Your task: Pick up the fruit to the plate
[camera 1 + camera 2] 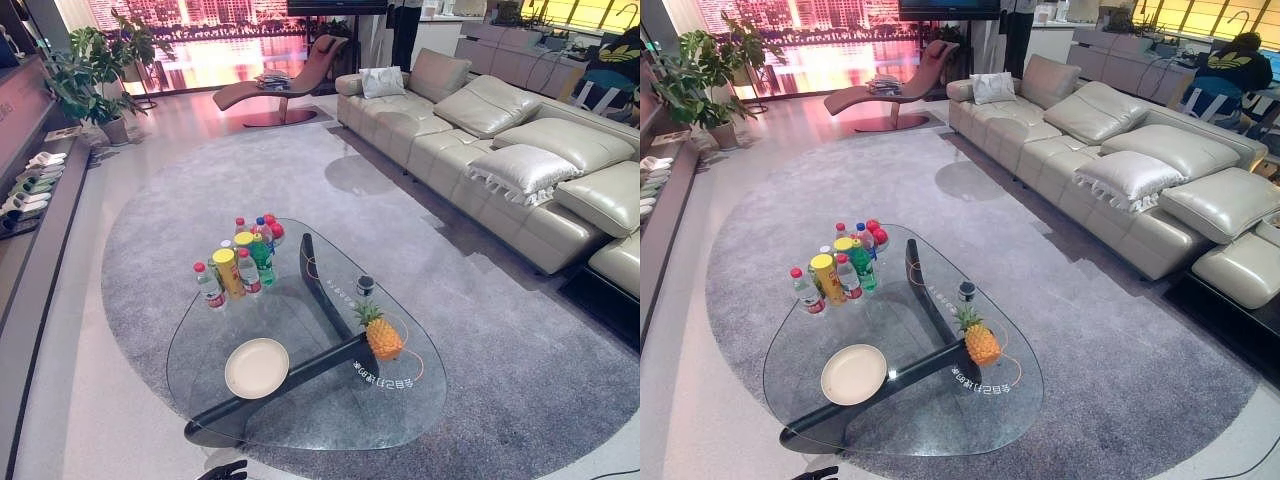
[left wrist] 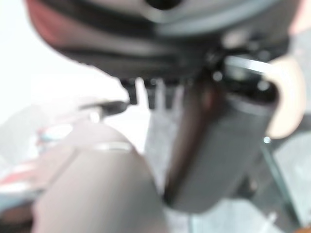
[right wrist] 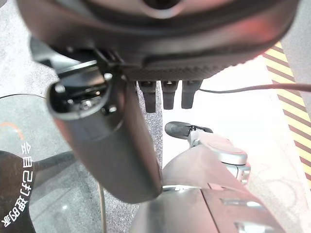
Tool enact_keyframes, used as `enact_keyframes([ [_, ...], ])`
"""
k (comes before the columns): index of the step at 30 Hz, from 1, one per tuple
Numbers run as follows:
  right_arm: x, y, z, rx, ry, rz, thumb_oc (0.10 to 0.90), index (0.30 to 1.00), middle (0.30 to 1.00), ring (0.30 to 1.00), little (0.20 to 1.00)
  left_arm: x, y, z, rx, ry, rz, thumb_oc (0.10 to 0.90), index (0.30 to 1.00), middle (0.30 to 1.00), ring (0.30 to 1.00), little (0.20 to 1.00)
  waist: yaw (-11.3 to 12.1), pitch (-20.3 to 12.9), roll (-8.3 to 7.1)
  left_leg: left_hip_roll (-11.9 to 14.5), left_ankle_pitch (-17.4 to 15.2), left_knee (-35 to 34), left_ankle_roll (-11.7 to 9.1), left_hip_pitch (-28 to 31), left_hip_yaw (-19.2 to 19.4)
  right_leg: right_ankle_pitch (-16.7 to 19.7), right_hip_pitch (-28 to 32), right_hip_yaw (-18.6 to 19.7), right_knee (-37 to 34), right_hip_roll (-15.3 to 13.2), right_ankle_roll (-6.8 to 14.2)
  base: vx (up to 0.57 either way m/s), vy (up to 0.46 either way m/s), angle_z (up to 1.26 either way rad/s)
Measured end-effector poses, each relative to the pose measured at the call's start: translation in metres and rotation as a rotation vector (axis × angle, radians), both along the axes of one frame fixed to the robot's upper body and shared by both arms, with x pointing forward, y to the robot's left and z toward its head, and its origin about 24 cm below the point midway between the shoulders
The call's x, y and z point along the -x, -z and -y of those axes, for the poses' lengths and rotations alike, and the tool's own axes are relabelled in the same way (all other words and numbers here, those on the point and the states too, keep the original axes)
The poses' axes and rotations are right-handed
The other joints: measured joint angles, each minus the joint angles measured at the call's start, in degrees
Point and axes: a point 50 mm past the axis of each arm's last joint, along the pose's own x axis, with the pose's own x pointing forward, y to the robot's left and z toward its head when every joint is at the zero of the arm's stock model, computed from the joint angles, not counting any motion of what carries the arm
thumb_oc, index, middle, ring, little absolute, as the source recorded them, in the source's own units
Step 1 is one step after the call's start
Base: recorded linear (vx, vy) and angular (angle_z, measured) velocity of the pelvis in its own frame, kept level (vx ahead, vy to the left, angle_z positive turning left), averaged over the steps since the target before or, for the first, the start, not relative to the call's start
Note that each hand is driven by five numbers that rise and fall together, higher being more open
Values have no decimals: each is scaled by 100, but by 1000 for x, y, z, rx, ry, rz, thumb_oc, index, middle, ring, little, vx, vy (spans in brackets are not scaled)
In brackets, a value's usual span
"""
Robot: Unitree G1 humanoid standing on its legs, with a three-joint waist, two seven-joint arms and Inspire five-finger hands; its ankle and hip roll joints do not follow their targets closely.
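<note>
A pineapple (image 1: 383, 335) stands upright on the right side of the glass coffee table (image 1: 200, 330), its leafy crown pointing up. A round cream plate (image 1: 256, 368) lies on the same glass, to the left of the fruit and nearer to me, with nothing on it. My left hand (image 2: 218, 145) hangs low beside the table, fingers relaxed and holding nothing; its dark fingers (image 1: 225, 470) show at the bottom edge of the left eye view. My right hand (image 3: 107, 141) hangs over the floor by the rug, thumb and fingers straight, empty.
Several bottles and cans (image 1: 240, 262) cluster at the table's far left, with a small dark cup (image 1: 364, 285) behind the pineapple. A long beige sofa (image 1: 500, 150) runs along the right. A grey round rug (image 1: 480, 330) lies under the table, and a low shelf (image 1: 40, 220) runs along the left.
</note>
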Motion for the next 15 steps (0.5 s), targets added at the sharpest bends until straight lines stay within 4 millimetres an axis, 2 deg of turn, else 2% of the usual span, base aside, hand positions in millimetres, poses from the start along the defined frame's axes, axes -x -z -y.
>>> enact_keyframes([
  [15, 1, 0, 0, 1, -1, -1, 800, 900, 900, 900, 900, 2, 1, 0, 1, -3, -9, 800, 900, 900, 900, 900, 0, -53, 21, 0, -2, 0, -3, -1, 3, -1, -3, 1, 0, 0, 0, 0, 0, 0],
])
